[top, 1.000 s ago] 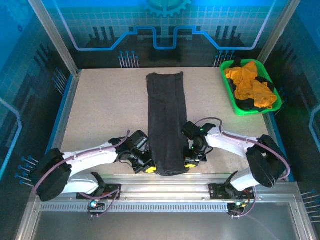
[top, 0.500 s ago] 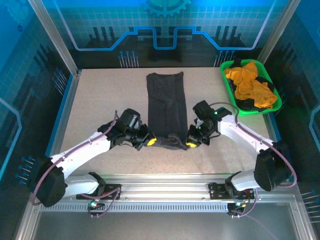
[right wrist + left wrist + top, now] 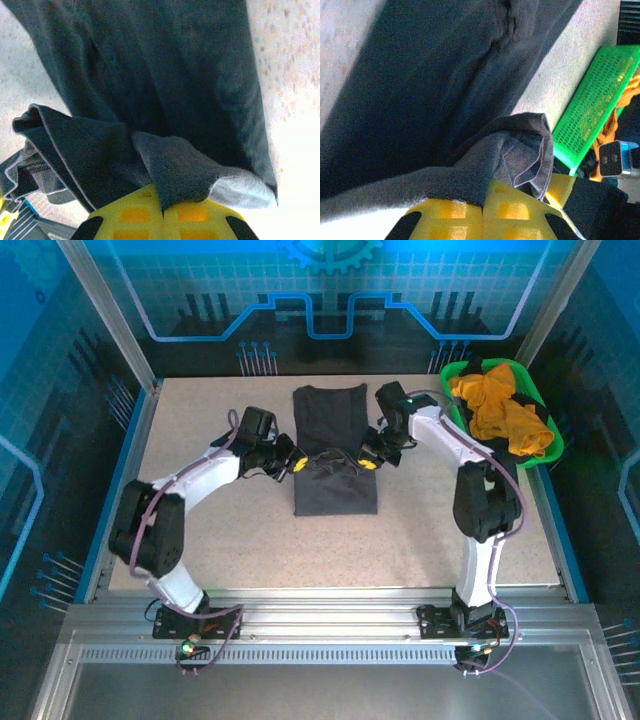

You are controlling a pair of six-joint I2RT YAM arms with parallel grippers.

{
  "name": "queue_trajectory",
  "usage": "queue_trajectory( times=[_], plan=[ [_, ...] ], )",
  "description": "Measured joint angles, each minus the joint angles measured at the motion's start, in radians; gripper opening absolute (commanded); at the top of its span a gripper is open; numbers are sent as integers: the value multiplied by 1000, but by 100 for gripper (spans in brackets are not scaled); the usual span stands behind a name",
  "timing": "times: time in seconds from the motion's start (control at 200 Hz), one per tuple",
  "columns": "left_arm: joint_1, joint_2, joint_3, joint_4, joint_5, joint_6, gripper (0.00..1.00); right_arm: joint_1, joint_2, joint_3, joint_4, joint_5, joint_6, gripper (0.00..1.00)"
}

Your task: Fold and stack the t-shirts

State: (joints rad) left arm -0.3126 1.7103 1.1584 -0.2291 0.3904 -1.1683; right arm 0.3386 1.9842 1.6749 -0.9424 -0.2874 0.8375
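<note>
— Left gripper (image 3: 298, 464) first, from the overhead camera: I am pressing its yellow fingers together on the near edge of the charcoal t-shirt (image 3: 335, 495), at that edge's left corner.

— And your other one?

— My right gripper (image 3: 368, 463) is doing the same at the right corner, its fingers pinching the cloth. Both arms are reaching far out over the table (image 3: 200, 430). The edge between the two grippers is hanging raised above the rest of the shirt, which is lying flat in the middle of the table.

— Where is the second shirt?

— The orange t-shirt (image 3: 497, 410) is lying crumpled in the green basket (image 3: 452, 405) at the far right corner, well apart from the grey one.

— What is the left wrist camera showing?

— My two yellow fingers (image 3: 515, 207) are sitting closed at the bottom of the picture, with a bunched fold of charcoal cloth coming out from between them. Beyond it the flat part of the shirt is stretching away over the pale table. The basket's perforated green wall is standing at the right, with orange cloth peeking out beside it.

— And the right wrist camera?

— Again my yellow fingers (image 3: 200, 212) are pressing together on a thick fold of the same shirt. Its hem is curling in layers to the left, and the flat grey cloth is running up the picture with speckled table showing on both sides.
</note>
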Motion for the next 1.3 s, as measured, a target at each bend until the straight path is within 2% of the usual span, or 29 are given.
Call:
queue_trajectory(
  times=[0.125,0.15,0.195,0.235,0.26,0.295,0.4,0.49,0.55,0.615,0.72,0.805,0.94,1.095,1.195,1.301],
  plan=[
    [24,129,78,14,18,19,0,-26,110,98,-14,0,-6,0],
    [28,150,89,17,20,21,0,-32,134,120,-16,-2,-9,7],
    [35,181,110,17,27,25,11,-40,177,169,-26,-14,-16,23],
    [40,209,132,15,29,32,27,-47,218,214,-27,-31,-29,38],
    [43,221,143,12,29,37,36,-51,243,244,-29,-40,-39,44],
    [47,234,157,5,29,46,43,-55,277,284,-30,-54,-54,50],
    [56,239,183,-24,25,72,58,-64,341,386,-53,-72,-106,57],
    [58,207,180,-51,4,95,61,-76,333,421,-79,-68,-134,59],
    [58,151,149,-69,-13,99,60,-86,303,410,-89,-52,-144,60],
    [57,46,68,-74,-24,94,59,-99,221,318,-68,-27,-150,61],
    [54,-140,-114,-63,-24,52,59,-111,16,58,-24,-5,-142,59],
    [42,-213,-260,-22,-14,-11,59,-102,-132,-151,31,-13,-121,59],
    [6,-172,-386,57,-8,-119,60,-61,-208,-369,125,-47,-62,59],
    [-31,-80,-396,162,0,-206,57,-30,-195,-518,234,-90,18,58],
    [-39,-30,-389,204,10,-238,51,-30,-157,-522,274,-92,36,56],
    [-38,-12,-380,221,19,-259,38,-30,-117,-515,298,-98,53,53]
  ],
)
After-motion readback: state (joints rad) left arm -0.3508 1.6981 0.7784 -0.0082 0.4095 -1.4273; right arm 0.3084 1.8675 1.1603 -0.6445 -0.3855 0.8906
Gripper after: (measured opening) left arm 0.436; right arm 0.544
